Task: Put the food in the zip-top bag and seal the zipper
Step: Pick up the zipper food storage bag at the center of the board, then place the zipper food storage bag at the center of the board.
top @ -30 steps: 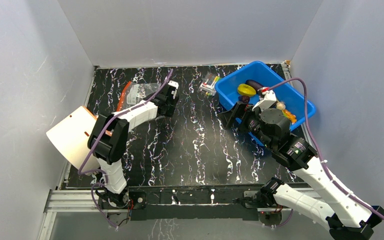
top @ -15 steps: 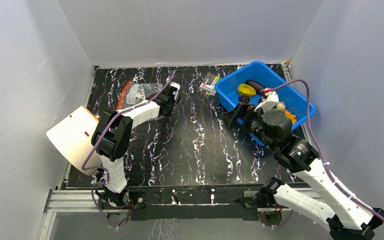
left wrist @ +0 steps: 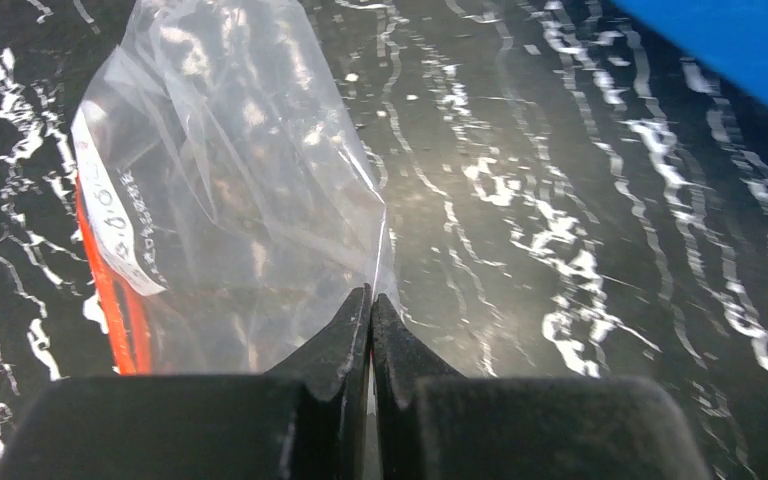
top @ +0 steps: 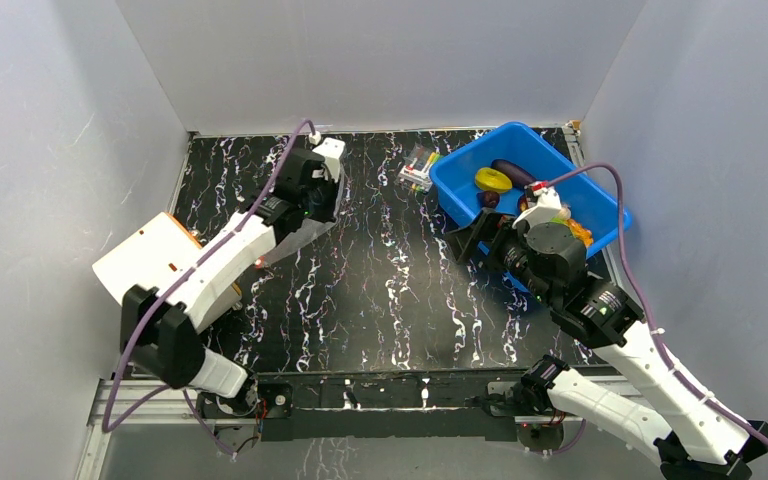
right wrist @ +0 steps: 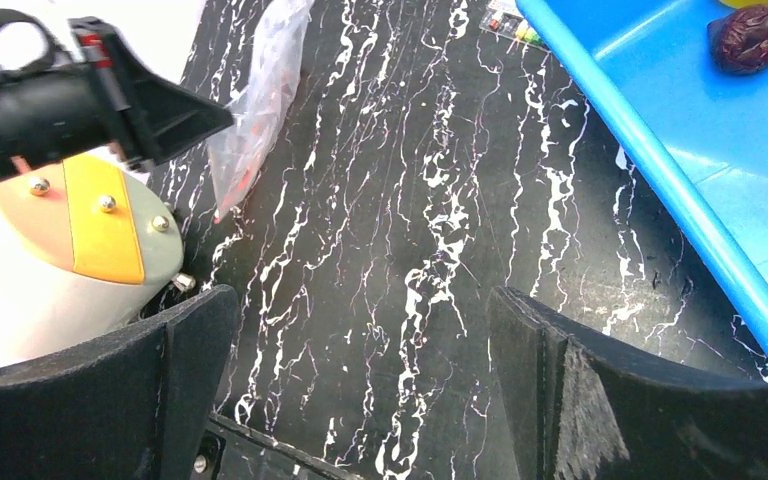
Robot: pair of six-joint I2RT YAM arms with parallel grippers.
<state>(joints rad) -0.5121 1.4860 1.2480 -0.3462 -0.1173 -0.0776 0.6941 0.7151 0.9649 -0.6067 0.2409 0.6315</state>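
- The left gripper (left wrist: 372,295) has its jaws pressed together on a thin edge of the clear crinkly plastic zip-top bag (left wrist: 230,180), pinching the film at a corner.
- The bag's thin red-orange zipper strip (left wrist: 110,290) runs along the side away from the pinch, next to a white printed label (left wrist: 110,220).
- From the right wrist view the bag (right wrist: 260,90) appears to hang slanted from that gripper above the black marbled table (right wrist: 410,250), at the far left of the workspace. Whether its low corner touches the table cannot be told.
- The right gripper (right wrist: 360,325) is spread wide and holds nothing, hovering just beside the near-left wall of the blue plastic bin (top: 550,150).
- The toy food is all in that bin: a yellow ring-like piece (top: 493,179), a dark purple eggplant (top: 512,170) and a small purple ball (top: 489,198) show clearly, the other pieces are mostly hidden by the arm.
- A small clear packet of colourful sticks (top: 418,168) lies on the table beside the bin, apart from both grippers.
- Judged progress: early. Only the bag is secured; no food is inside it, its mouth does not look held open, and the filling and the sealing remain.
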